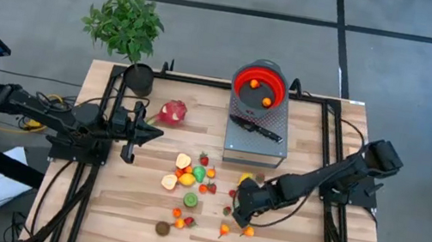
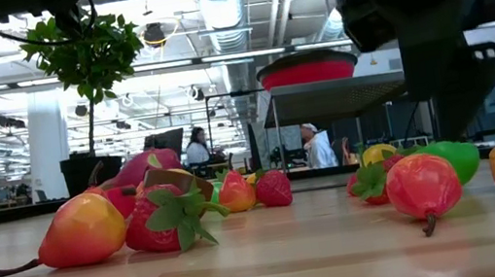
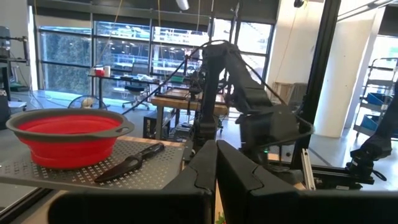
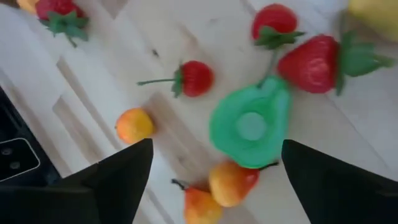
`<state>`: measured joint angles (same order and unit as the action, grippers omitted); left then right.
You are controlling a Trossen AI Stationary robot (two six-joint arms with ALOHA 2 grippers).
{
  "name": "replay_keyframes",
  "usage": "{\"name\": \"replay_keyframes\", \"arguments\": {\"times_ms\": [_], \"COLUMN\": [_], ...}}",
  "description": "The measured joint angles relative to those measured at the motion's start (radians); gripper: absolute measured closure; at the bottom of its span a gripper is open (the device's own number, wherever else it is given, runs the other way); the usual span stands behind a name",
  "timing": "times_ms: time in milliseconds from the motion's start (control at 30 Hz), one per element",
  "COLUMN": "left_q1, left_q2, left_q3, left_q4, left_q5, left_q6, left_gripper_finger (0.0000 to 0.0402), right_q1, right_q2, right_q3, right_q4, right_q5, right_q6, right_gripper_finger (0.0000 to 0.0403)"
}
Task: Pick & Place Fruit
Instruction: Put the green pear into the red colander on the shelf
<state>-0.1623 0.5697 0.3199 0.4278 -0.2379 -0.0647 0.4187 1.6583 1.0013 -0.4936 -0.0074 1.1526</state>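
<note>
**A:** What did the right wrist view give that the overhead did not?

**B:** The right gripper (image 4: 211, 180) stood with its fingers wide apart and nothing between them. Just ahead of the gap lay a whole green pear on its side, its long axis running away from the fingers, narrow end farthest. Two small orange-red pears (image 4: 229, 182) lay between the fingertips, touching the green pear's wide end. A small round orange fruit (image 4: 134, 124) sat just off one finger, and a stemmed red cherry-like fruit (image 4: 193, 78) lay beyond it, stem pointing sideways.

**A:** And from above?

**B:** The right gripper (image 1: 243, 205) hung low over the wooden table (image 1: 310, 240), at the edge of the scattered fruit (image 1: 189, 178). The dragon fruit (image 1: 172, 112) lay well apart from it, near the left gripper (image 1: 134, 132), whose fingers were pressed together, empty. The red bowl (image 1: 258, 86) held two orange fruits (image 1: 266, 101), on the perforated platform (image 1: 255, 149) beside the black-handled knife (image 1: 256, 129).

**A:** The low view?

**B:** Strawberries (image 2: 164, 222) pointed their leafy caps toward the camera.
</note>
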Motion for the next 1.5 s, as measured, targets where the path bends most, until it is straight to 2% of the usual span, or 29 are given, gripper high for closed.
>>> {"name": "replay_keyframes", "arguments": {"times_ms": [333,633,1500], "left_q1": [0.0,0.0,0.0], "left_q2": [0.0,0.0,0.002], "left_q3": [0.0,0.0,0.0], "left_q4": [0.0,-0.001,-0.001], "left_q5": [0.0,0.0,0.0], "left_q6": [0.0,0.0,0.0], "left_gripper_finger": [0.0399,0.0399,0.0399], "right_q1": [0.0,-0.001,0.0], "right_q2": [0.207,0.355,0.355], "right_q3": [0.254,0.342,0.342], "right_q4": [-0.272,-0.355,-0.357], "right_q5": [0.039,0.042,0.061], "right_q6": [-0.014,-0.063,-0.063], "right_gripper_finger": [0.0094,0.0097,0.0097]}}
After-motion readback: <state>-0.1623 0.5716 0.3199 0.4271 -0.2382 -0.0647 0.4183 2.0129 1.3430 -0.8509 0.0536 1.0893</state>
